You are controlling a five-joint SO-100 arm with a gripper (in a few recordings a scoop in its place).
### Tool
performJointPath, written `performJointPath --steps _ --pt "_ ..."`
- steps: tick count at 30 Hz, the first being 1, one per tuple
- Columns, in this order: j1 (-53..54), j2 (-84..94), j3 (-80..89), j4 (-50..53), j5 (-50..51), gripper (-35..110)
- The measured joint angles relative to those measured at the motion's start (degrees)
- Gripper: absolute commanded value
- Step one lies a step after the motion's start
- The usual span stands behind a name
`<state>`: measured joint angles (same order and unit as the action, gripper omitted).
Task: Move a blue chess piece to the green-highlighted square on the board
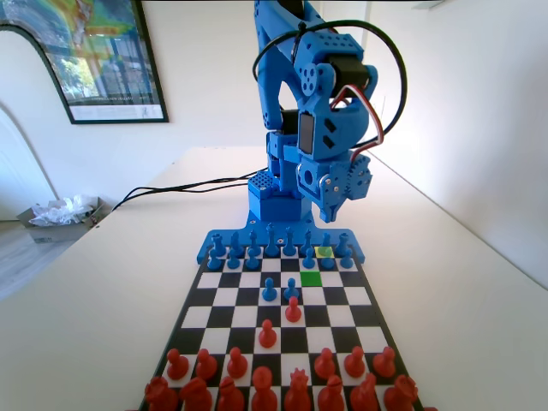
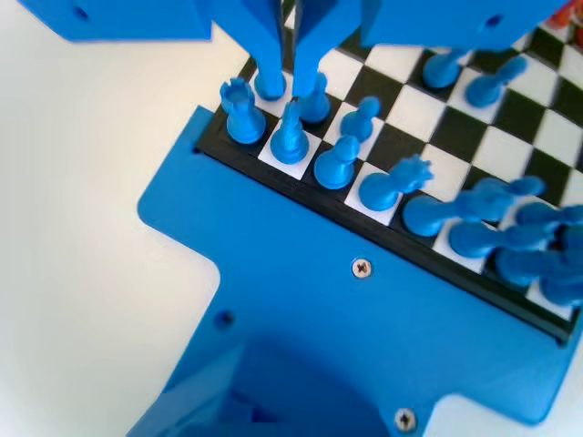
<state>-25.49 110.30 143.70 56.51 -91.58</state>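
In the fixed view the gripper (image 1: 336, 205) hangs above the blue back rows at the board's (image 1: 370, 300) far right, empty. Its fingers (image 2: 269, 55) stand slightly apart in the wrist view, over the corner pawns. The green-highlighted square (image 1: 311, 278) lies bare, a blue pawn (image 1: 292, 288) just beside it

The blue pawns (image 2: 361, 116) look like smooth plastic with a light shine, and the red pawns (image 1: 267, 334) have the same moulded plastic look. The board (image 1: 224, 294) has flat matt black and white squares, and its blue rim (image 2: 301, 273) is smooth plastic with small metal screws (image 2: 362, 268). The table (image 1: 103, 291) is a pale, matt surface. The gripper (image 2: 293, 68) is blue plastic.
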Motion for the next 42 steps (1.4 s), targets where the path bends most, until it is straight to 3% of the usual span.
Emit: performJointPath --steps 14,42 --pt "-1.32 -0.62 -2.02 -0.35 1.41 7" --pt "0.18 -4.57 3.43 -11.95 -1.85 9"
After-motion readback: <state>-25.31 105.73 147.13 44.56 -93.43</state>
